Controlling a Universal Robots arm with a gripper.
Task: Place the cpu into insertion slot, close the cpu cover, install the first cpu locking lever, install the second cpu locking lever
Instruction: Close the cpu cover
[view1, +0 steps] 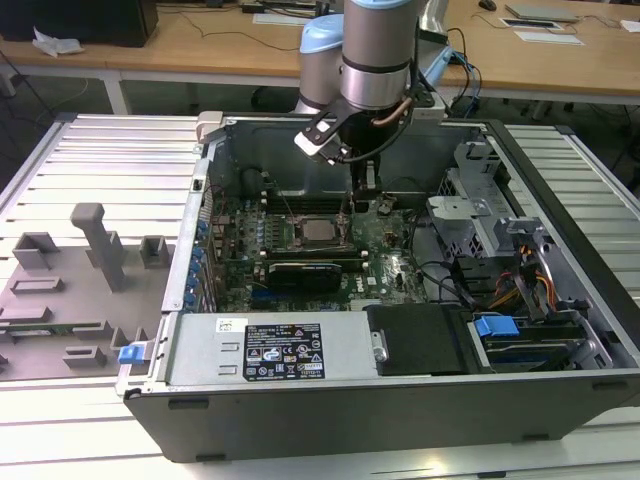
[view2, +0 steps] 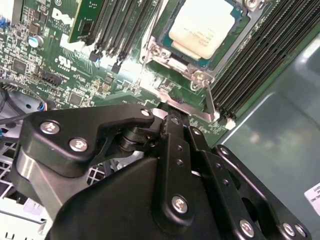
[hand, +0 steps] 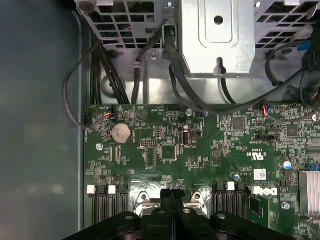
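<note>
1. The cpu (view2: 202, 27) lies flat in the insertion slot (view1: 296, 236), about mid-way across the motherboard (hand: 165, 150), well in from the edges of the case (view1: 400, 420). It is seated square so its contacts meet the pin field.
2. The cpu cover (view2: 167, 54) appears still open, standing up beside the chip and leaving the top bare. This is a judgement; the hinge is not clear.
3. The gripper (view2: 172, 117) hangs just beside the slot, with its fingers pressed together and pinching nothing visible. Their tips are at a silver metal tab (view2: 189, 107), placed as if to press it. Cover or lever? Cannot tell.
4. Materials: the chip top is matte silvery-beige, the cover is thin bright steel, the board is glossy green, and the memory slots (view2: 260, 55) are ribbed black plastic.
</note>
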